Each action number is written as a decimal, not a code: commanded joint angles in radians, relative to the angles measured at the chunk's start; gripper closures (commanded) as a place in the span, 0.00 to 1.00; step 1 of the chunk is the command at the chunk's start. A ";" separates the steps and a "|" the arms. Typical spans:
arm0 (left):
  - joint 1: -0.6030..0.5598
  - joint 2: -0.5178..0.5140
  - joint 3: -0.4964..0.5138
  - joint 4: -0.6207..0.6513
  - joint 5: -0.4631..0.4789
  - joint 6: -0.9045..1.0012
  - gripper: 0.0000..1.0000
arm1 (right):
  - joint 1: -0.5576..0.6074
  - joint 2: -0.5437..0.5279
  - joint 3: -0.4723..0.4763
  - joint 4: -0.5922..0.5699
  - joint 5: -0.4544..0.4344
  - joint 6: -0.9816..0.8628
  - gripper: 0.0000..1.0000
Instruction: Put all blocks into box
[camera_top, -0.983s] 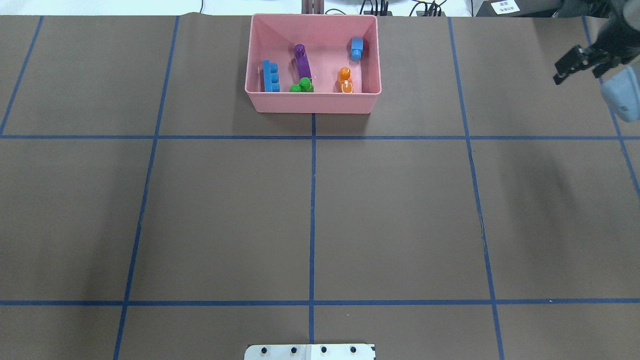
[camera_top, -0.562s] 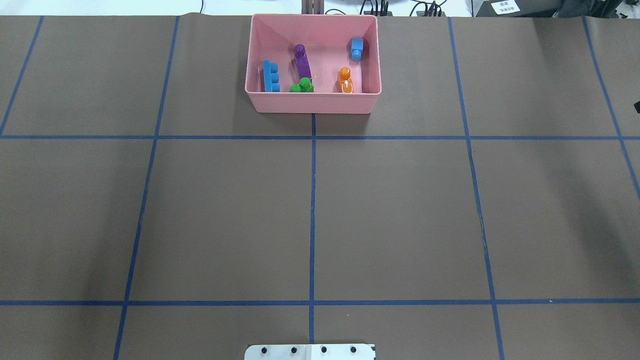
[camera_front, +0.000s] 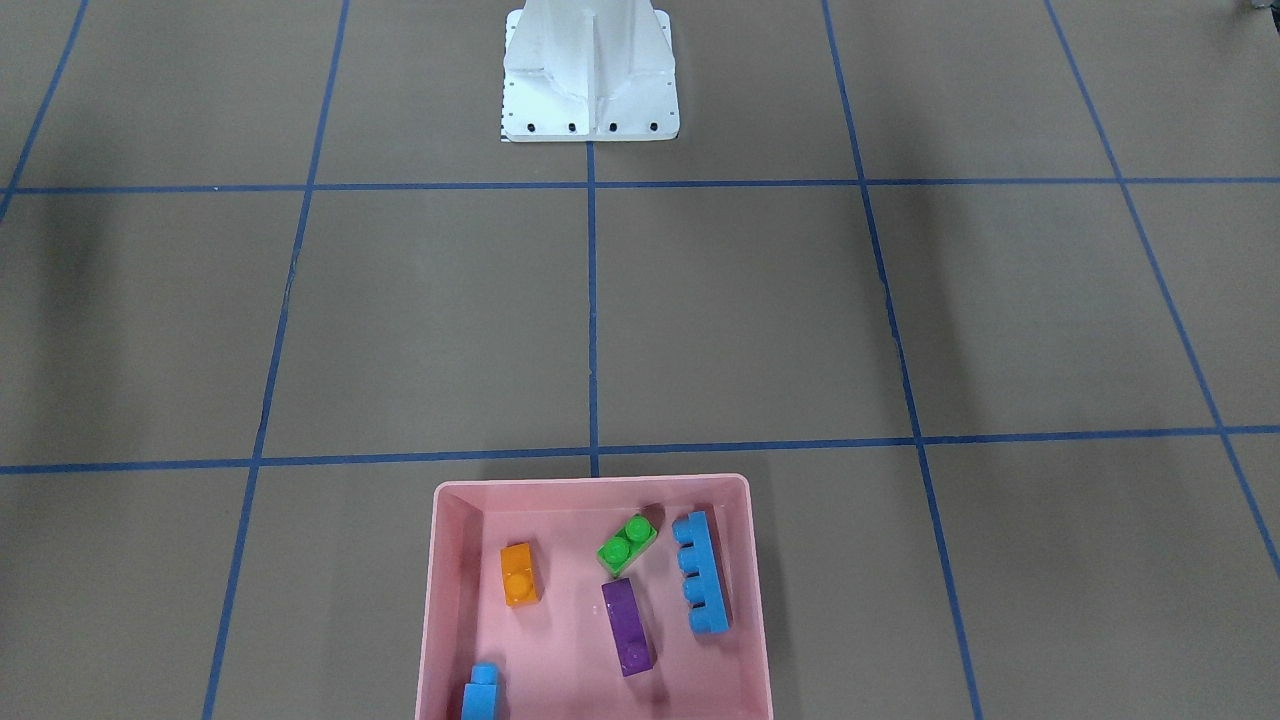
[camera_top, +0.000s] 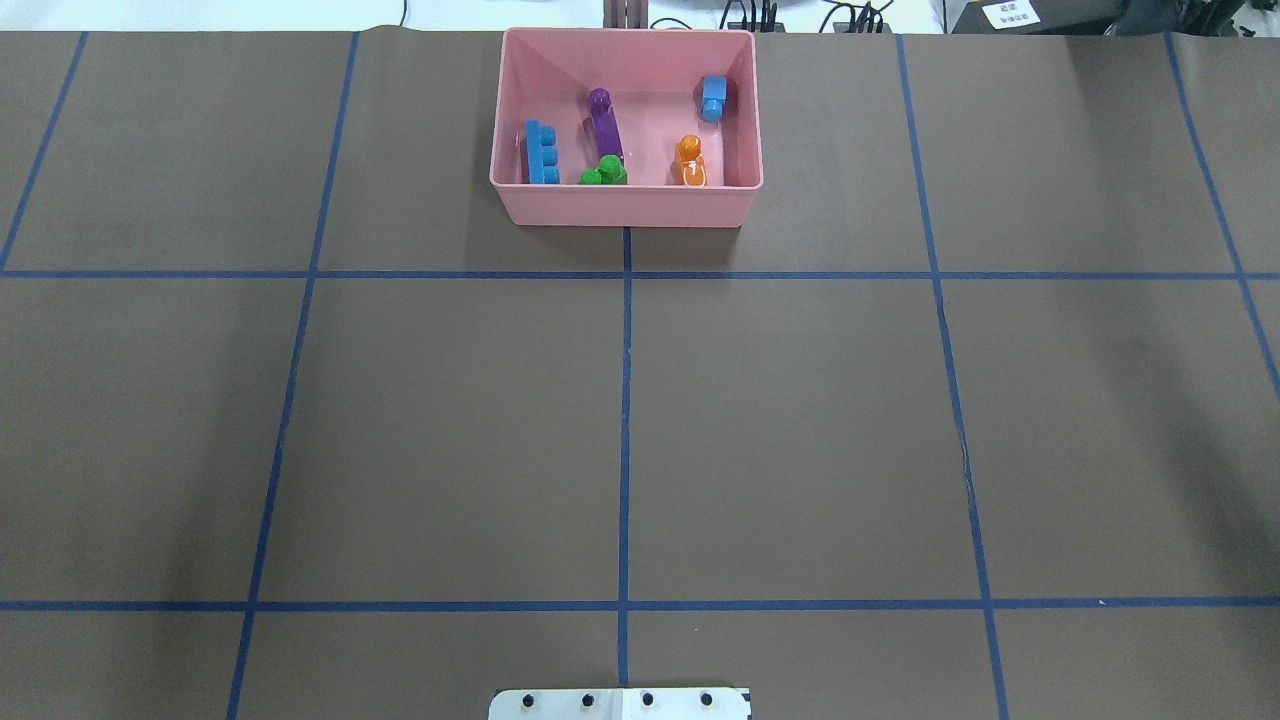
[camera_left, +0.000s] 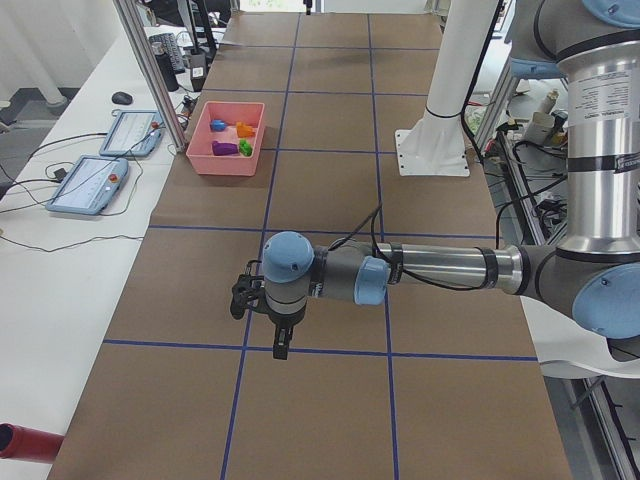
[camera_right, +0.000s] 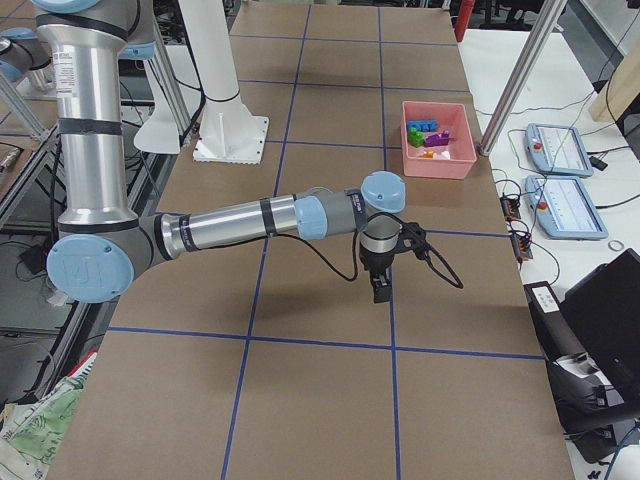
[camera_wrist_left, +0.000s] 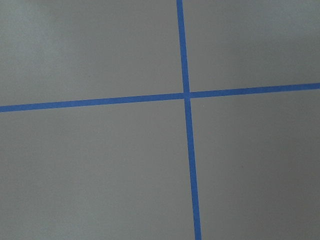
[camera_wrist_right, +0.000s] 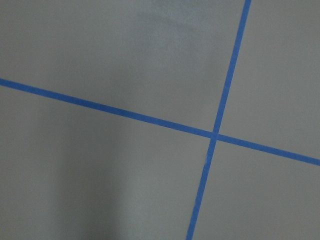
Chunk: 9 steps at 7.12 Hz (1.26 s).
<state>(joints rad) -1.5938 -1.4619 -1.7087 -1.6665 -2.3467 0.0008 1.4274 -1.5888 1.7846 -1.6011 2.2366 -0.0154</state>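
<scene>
All five blocks (camera_front: 628, 625) lie inside the pink box (camera_top: 625, 205) at the far edge of the desk (camera_top: 800, 420), well apart from the left pincer (camera_left: 281, 345) and the right pincer (camera_right: 381, 290), and I cannot tell whether either pincer is open or closed.

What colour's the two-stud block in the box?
Green. The two-stud block shows best in the exterior front-facing view.

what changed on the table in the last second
The right gripper left the overhead view, pulling off past its right edge; it now hangs over the table in the right side view. Nothing was grabbed or released. All five blocks sit unmoved in the pink box.
</scene>
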 joint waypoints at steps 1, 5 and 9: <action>0.000 0.000 -0.005 0.002 0.000 -0.002 0.00 | 0.005 -0.124 0.013 0.009 0.018 -0.029 0.00; 0.001 -0.001 -0.009 0.002 0.000 0.001 0.00 | 0.053 -0.151 0.055 0.006 0.066 -0.014 0.00; 0.000 -0.001 -0.012 -0.001 0.001 0.001 0.00 | 0.054 -0.151 0.076 0.007 0.078 -0.014 0.00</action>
<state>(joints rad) -1.5930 -1.4634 -1.7200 -1.6670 -2.3455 0.0015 1.4817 -1.7396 1.8518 -1.5938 2.3133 -0.0293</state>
